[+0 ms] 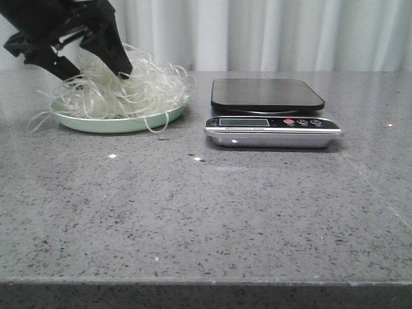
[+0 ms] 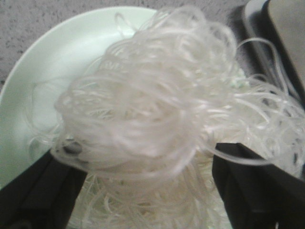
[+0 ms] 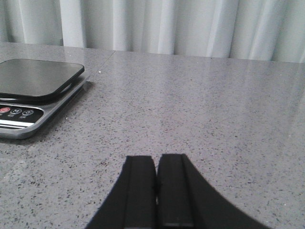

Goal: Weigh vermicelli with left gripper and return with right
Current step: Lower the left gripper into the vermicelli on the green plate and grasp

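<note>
We see the vermicelli (image 1: 122, 90) heaped on a pale green plate (image 1: 116, 122) at the left of the grey tabletop (image 1: 206, 212), with stray loops spilling over the rim and one or two trailing down to the stone. The left pincer (image 1: 93, 64) has its two dark fingers spread wide and sunk into the top of the heap, one on each side of the bulk; in the left wrist view the tangle (image 2: 162, 119) fills the gap between the black fingers (image 2: 43, 191), which stand apart and have not closed on it. We judge this wide stance to suit so loose and springy a thing: a narrow bite would catch only a few strands, whereas a broad straddle can gather most of the mass in one squeeze. The scale (image 1: 270, 112) stands just to the right of the plate, its dark platform bare and its display facing us, near enough that the carry across should be short. We read the step in hand as the grasp before the lift. The right pincer (image 3: 156, 191) rests low over bare tabletop, well to the right of the scale (image 3: 33, 90), its fingers pressed together and holding nothing; we take it to be waiting its turn to bring the noodles back.
</note>
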Available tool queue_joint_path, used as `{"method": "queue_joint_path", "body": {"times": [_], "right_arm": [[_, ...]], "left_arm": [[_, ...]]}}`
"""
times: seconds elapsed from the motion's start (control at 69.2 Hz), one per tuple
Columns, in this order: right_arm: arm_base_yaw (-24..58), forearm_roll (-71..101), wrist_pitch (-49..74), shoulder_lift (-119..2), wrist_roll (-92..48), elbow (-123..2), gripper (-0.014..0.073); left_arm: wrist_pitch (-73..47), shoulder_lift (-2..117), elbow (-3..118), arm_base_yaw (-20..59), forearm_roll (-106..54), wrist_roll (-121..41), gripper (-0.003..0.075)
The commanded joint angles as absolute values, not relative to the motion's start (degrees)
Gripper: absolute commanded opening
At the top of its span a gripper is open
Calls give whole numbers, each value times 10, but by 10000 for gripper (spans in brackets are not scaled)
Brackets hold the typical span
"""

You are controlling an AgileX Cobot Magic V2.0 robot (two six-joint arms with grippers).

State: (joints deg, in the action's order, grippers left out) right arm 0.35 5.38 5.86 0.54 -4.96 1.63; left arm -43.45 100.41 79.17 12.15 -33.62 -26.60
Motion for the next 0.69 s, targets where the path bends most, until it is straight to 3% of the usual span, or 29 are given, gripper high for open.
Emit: {"method": "queue_joint_path", "body": {"times": [0.0,0.159,0.246,0.419,0.549,0.679], "right_arm": [[1,46,10,15,-54,11,151],[1,46,10,15,-54,11,151],[1,46,10,15,-54,11,151],[1,46,10,15,-54,11,151],[1,46,10,15,-54,11,151],[1,46,10,15,-54,11,151]], "left_arm": [[-413,990,811,125,-343,-268,589],[-413,1001,811,126,-335,-268,573],[-416,1006,811,126,-335,-268,522],[-421,1014,811,126,-335,-268,324],[-421,1015,811,126,-335,-268,125],[-420,1015,811,126,-335,-268,144]]}}
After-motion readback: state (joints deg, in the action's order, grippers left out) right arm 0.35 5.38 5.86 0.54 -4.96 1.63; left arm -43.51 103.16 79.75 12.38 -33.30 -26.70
